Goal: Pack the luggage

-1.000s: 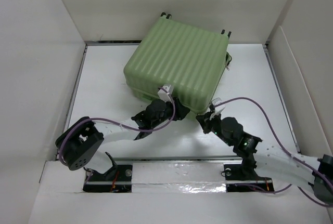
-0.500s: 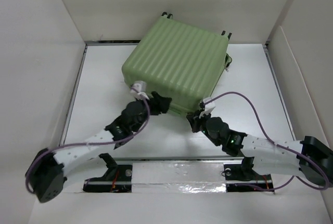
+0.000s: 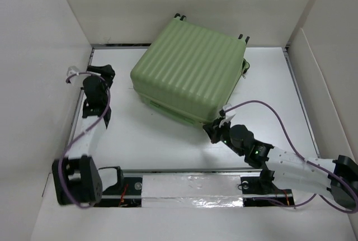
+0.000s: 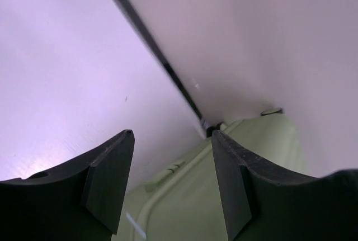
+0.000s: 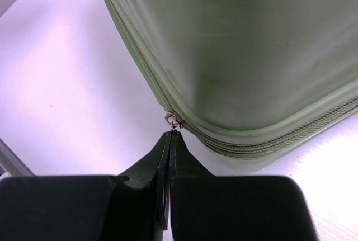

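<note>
One luggage [image 3: 190, 67], closed, flat on the tabletop [image 3: 140, 140]: rigid ribbed shell, probably slick and bulky. Best worked by the zipper pull [image 5: 174, 121], pinched in the right gripper [image 5: 170, 136]. Left gripper [image 4: 172, 137] gapes empty nearby.

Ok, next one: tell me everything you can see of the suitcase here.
The luggage is a light-green hard-shell suitcase, plastic-looking, with a ribbed shell and rounded corners. It lies flat on the white table, turned at an angle, lid down on the base. Small black wheels stick out at its far edge. A green zipper runs along the seam. At the near corner the right gripper appears shut on the small metal zipper pull.
</note>
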`<state>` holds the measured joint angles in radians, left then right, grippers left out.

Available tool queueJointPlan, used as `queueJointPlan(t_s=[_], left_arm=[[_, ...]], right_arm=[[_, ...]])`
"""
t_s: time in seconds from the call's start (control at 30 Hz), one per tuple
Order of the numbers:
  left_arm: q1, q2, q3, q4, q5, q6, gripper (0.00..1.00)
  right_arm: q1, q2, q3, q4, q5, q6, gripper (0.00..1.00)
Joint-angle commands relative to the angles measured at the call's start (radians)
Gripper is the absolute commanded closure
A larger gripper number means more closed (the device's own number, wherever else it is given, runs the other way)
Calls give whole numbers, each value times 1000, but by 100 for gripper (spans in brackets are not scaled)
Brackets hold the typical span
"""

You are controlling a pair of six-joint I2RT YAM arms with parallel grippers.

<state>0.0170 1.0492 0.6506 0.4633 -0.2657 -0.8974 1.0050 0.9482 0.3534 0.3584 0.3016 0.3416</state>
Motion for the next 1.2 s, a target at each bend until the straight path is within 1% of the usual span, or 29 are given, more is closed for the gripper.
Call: queueJointPlan(t_s=[0.0, 0.03, 0.07, 0.1, 0.17, 0.2, 0.3, 0.37, 0.43, 0.47, 0.53, 0.57, 0.6, 0.67, 0.7, 0.8, 0.93, 1.07, 1.1, 1.17], left_arm=[[78, 241, 174, 5, 311, -55, 45], [78, 283, 210, -18, 365, -46, 45], [69, 320, 239, -14, 390, -34, 45], [32, 351, 271, -9, 402, -17, 45], [12, 419, 296, -11, 405, -6, 45], [2, 435, 300, -3, 402, -6, 45], [-9, 535, 297, 37, 457, -20, 45], [-57, 557, 288, 66, 488, -8, 45], [-103, 563, 267, 77, 474, 9, 45], [-150, 561, 252, 104, 476, 15, 45], [-192, 534, 177, 158, 479, 0, 45], [-234, 508, 117, 216, 480, -15, 45], [-256, 508, 91, 228, 480, -18, 45], [-311, 456, 41, 264, 462, -21, 46], [-366, 440, 9, 262, 459, -9, 46], [-455, 367, -55, 253, 434, 5, 46], [-538, 240, -126, 236, 454, 17, 46], [-586, 117, -169, 146, 486, 49, 47], [-586, 100, -187, 112, 497, 48, 47], [-598, 46, -212, 107, 537, 14, 47]], right_arm=[[-8, -71, -5, 88, -128, -3, 100], [-17, -81, -11, 91, -136, -4, 100], [-17, -83, -16, 93, -139, -9, 100], [-17, -81, -21, 91, -144, -10, 100], [-17, -77, -25, 94, -159, -6, 100], [-17, -75, -28, 96, -168, -4, 100], [-17, -74, -37, 103, -194, -3, 100], [-17, -62, -39, 137, -196, -4, 100], [-17, -10, -28, 149, -209, -10, 100], [-17, 13, 4, 146, -226, -25, 100], [-17, 84, 39, 149, -261, -32, 100], [-5, 125, 65, 168, -266, -36, 100], [-5, 126, 79, 175, -266, -39, 100], [-5, 184, 110, 185, -289, -61, 100], [-5, 207, 148, 185, -294, -67, 100], [7, 296, 223, 186, -367, -93, 100], [27, 385, 312, 171, -452, -125, 100], [46, 452, 374, 146, -538, -170, 100], [55, 472, 380, 155, -553, -174, 100], [64, 489, 381, 198, -578, -177, 100]])
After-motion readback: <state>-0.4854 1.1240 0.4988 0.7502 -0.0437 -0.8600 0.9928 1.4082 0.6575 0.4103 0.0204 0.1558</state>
